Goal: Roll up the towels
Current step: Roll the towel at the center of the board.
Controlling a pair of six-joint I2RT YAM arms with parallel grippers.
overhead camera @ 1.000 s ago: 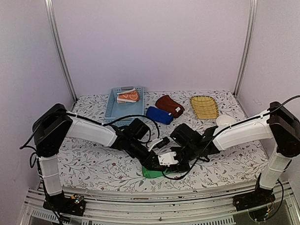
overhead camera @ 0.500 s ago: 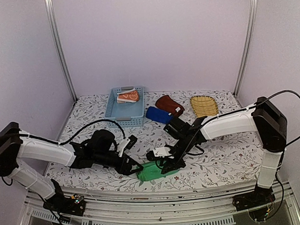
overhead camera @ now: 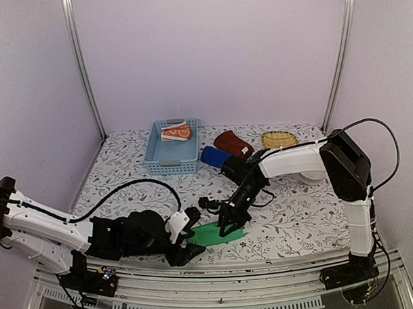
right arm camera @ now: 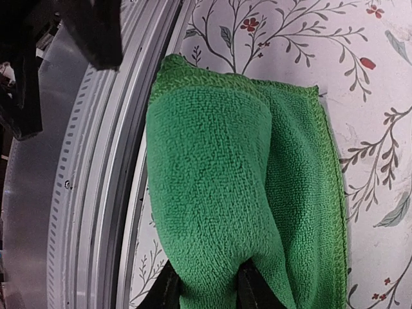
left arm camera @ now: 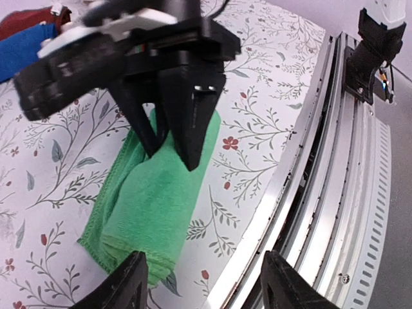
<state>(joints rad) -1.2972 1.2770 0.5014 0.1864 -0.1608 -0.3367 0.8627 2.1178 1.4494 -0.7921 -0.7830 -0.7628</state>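
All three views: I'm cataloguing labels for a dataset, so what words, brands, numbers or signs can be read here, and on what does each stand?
No text can be read in any view.
Orange towel in the blue basket: it has a white pattern, too small to tell whether it is lettering.
Green towel, floral table cover, metal rail: no word, label or number shows.
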